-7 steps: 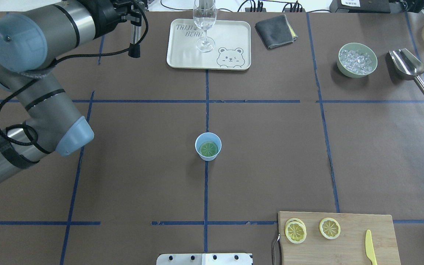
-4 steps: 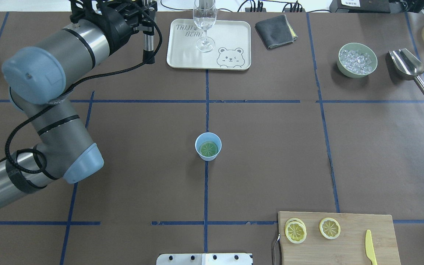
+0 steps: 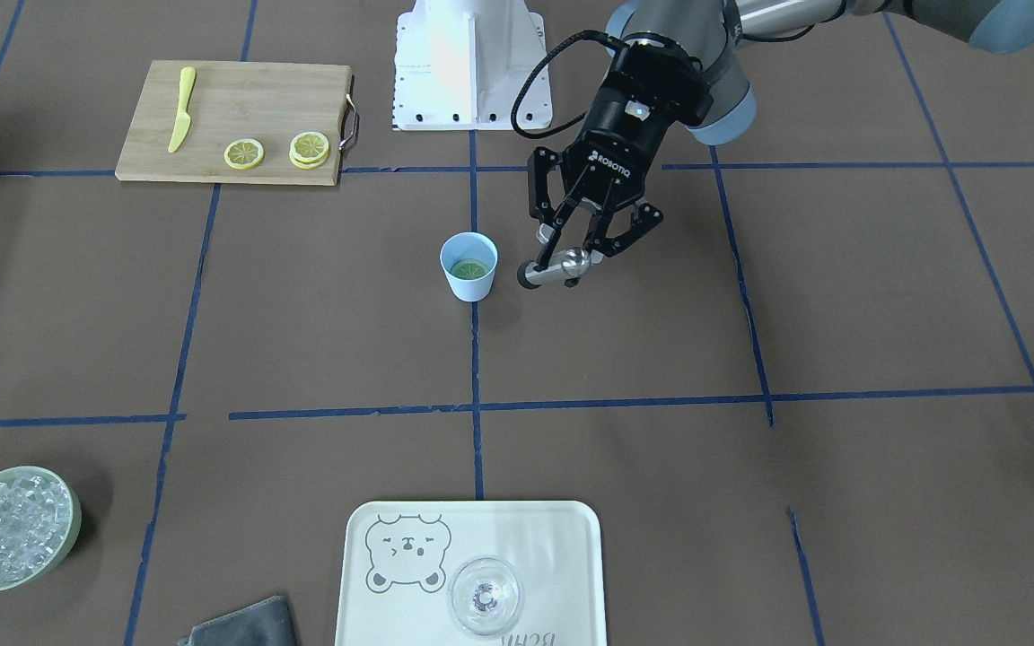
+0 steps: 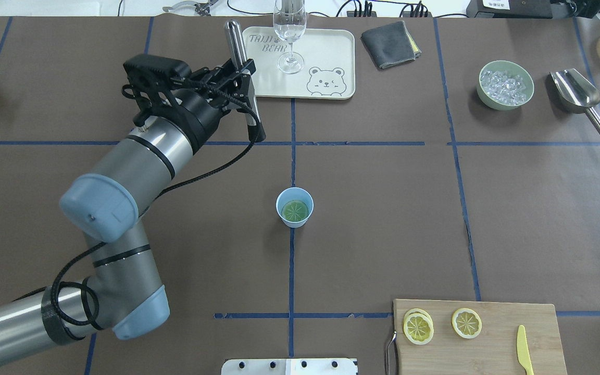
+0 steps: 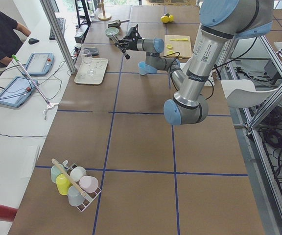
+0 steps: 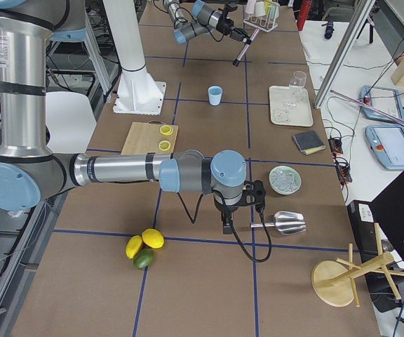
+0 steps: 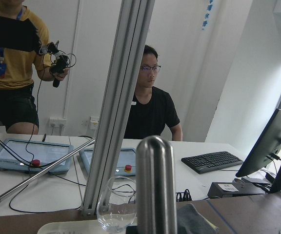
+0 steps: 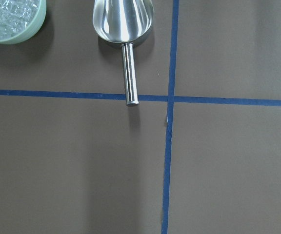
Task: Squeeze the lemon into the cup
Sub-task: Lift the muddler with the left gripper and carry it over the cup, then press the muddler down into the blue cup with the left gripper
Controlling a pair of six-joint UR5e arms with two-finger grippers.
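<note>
The light-blue cup (image 4: 295, 207) stands at the table's middle, with a round segmented slice (image 4: 295, 211) lying flat inside it that looks greenish. The cup also shows in the front view (image 3: 468, 266). Three lemon slices (image 4: 418, 327) lie on the wooden board (image 4: 487, 344), two of them stacked. My left gripper (image 4: 241, 86) is shut on a metal rod with a black tip (image 4: 252, 122), held tilted in the air behind and left of the cup. The front view shows the gripper (image 3: 571, 258) beside the cup, apart from it. My right gripper (image 6: 226, 223) hangs near the scoop; I cannot tell its state.
A yellow knife (image 4: 524, 350) lies on the board. A tray (image 4: 326, 52) with a clear glass (image 4: 289, 36), a grey cloth (image 4: 389, 44), a green bowl of ice (image 4: 505, 84) and a metal scoop (image 4: 576, 94) stand along the far side.
My left arm has swung from the far left corner toward the table's middle. The rod has tipped from upright to slanted, with its black tip now nearer the cup.
</note>
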